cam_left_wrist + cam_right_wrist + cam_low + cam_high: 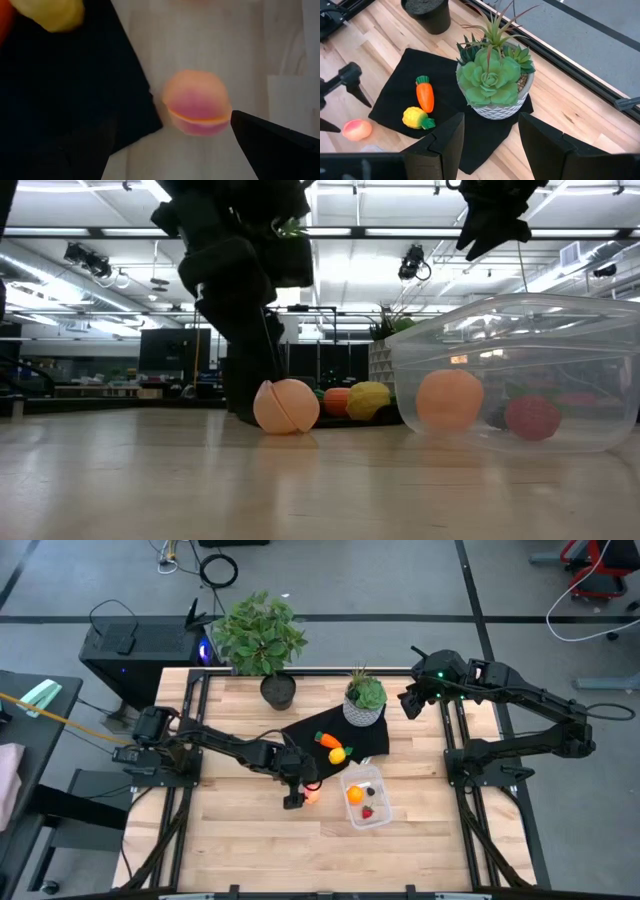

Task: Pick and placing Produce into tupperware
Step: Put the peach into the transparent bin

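Hovering low over the wooden table [250, 830], the left gripper [303, 792] stands with its fingers spread wide on either side of a pinkish-red ball [312, 793], which rests on the bare wood just off the corner of the black mat [305, 732]; in the left wrist view the ball [197, 102] lies between the two dark fingers [270, 145], and neither is seen touching it. From table height the same ball [286, 406] sits on the wood with the dark gripper [245, 290] directly above and behind it.

At about three o'clock from the ball, the clear tupperware [378, 812] holds an orange ball [355, 794] and a small red strawberry [368, 811]; in the low view the orange ball [449, 400] and the strawberry [532, 418] show through the clear wall [600, 360].

On the mat, at roughly one o'clock from the pinkish-red ball, an orange carrot with a green top [327, 741] lies just beside a yellow piece [338, 754]; the right wrist view shows the carrot [425, 96] and the yellow piece [415, 117] close together, near a succulent in a white patterned pot [495, 82].

The right gripper [410, 701] waits raised near the table's far right edge, its fingers [445, 140] standing apart and empty; a leafy plant in a dark pot [262, 640] stands at the far edge.
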`<action>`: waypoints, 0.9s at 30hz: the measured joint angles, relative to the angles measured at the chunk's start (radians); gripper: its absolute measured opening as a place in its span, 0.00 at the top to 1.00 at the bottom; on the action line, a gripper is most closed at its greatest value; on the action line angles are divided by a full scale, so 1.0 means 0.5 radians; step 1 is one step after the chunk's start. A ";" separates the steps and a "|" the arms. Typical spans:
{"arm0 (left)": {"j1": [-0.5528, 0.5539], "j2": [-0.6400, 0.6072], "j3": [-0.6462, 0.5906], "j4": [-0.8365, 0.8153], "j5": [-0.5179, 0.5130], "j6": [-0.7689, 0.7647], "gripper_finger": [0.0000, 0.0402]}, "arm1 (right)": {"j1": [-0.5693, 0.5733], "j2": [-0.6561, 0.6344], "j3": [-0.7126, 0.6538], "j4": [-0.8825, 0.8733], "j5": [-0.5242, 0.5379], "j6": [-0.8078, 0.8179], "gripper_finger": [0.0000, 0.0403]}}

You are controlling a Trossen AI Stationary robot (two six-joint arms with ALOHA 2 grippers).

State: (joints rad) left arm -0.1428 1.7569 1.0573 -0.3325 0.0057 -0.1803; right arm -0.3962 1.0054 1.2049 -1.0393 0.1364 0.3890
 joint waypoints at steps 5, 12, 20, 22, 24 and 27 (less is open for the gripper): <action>-0.003 0.025 -0.002 0.031 0.086 -0.041 0.01 | 0.000 0.000 0.000 0.001 0.000 0.001 0.52; -0.013 0.043 -0.001 0.159 0.085 -0.027 0.00 | 0.000 0.000 0.000 0.001 0.001 0.001 0.52; -0.015 0.152 0.001 0.213 0.162 -0.036 0.00 | 0.000 0.000 0.000 0.001 0.001 0.001 0.52; -0.015 0.177 0.005 0.235 0.193 -0.036 0.00 | -0.001 0.001 0.000 0.005 0.001 0.001 0.52; -0.015 0.207 0.007 0.281 0.232 -0.036 0.00 | 0.000 0.001 0.000 0.007 0.001 0.002 0.52; -0.025 0.229 0.004 0.291 0.242 -0.034 0.00 | 0.000 0.001 0.000 0.008 0.001 0.003 0.52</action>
State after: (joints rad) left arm -0.1555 1.8717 1.0592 -0.1872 0.1265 -0.1973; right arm -0.3963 1.0058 1.2047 -1.0352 0.1368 0.3904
